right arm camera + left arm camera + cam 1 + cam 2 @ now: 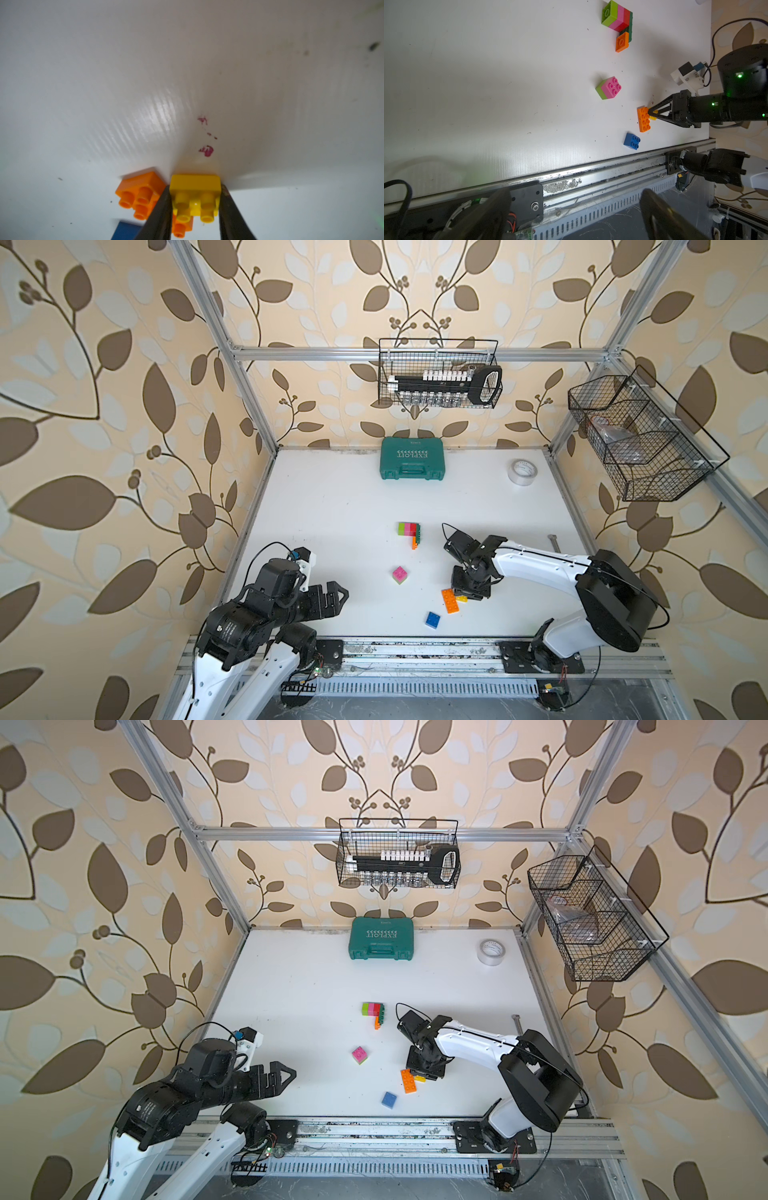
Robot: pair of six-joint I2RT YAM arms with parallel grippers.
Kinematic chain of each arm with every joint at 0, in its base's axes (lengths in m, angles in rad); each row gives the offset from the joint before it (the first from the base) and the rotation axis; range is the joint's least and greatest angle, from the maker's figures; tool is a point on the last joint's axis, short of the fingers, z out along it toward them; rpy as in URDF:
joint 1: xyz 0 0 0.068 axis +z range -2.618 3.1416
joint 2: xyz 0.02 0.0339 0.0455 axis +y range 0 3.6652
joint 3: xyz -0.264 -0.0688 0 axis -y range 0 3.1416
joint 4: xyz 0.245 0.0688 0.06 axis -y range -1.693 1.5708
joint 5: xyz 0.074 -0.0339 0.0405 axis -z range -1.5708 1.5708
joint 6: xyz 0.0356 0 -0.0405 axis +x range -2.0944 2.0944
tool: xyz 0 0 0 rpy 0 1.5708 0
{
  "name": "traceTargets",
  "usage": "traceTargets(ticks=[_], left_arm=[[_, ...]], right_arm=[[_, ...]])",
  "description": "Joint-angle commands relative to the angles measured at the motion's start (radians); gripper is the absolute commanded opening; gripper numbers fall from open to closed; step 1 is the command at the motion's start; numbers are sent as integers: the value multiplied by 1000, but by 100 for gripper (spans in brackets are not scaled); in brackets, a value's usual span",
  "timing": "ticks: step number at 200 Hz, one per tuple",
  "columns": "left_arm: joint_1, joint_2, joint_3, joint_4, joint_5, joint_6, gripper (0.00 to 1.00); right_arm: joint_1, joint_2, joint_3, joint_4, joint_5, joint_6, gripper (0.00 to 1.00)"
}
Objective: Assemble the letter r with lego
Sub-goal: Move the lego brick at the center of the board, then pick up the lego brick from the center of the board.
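Five separate lots of lego lie on the white table (332,510) by our count. Farthest from the arm bases, mid-table, sits the joined cluster (409,532). It is made of lime, pink and red bricks pressed side by side and lying on their sides. A dark green brick (630,22) closes the row and reaches past it, and a small orange brick (622,42) is tucked against that green end, so the whole makes a corner shape.

Nearer the bases stands the pink-on-lime block (400,575), a pink square brick with four studs up, seated on a lime one and well apart from everything else. Nearer still, the long orange brick (644,120) lies flat with two rows of studs up. The blue brick (632,141), a four-stud square, lies near its end without touching it.

We see the right gripper (650,112) down at the table, its jaws set close on the yellow brick (195,182), one finger against each side. This small square brick sits studs up just beside the long orange one; whether the two touch, we cannot tell. The left gripper (340,600) hangs over the table's near left part with jaws spread wide and nothing between them.
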Motion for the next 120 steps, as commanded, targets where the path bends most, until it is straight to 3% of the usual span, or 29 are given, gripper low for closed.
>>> traceTargets(ticks=[1, 26, 67, 120], left_arm=[[13, 16, -2, 7, 8, 21, 99], [13, 16, -2, 7, 6, 21, 99], [13, 20, -2, 8, 7, 21, 99], [13, 32, -2, 10, 10, 23, 99]], right_arm=[[-5, 29, 50, -14, 10, -26, 44], [-6, 27, 75, -71, 41, -74, 54], [-7, -42, 135, -195, 138, -209, 54], [66, -32, 218, -158, 29, -541, 56]])
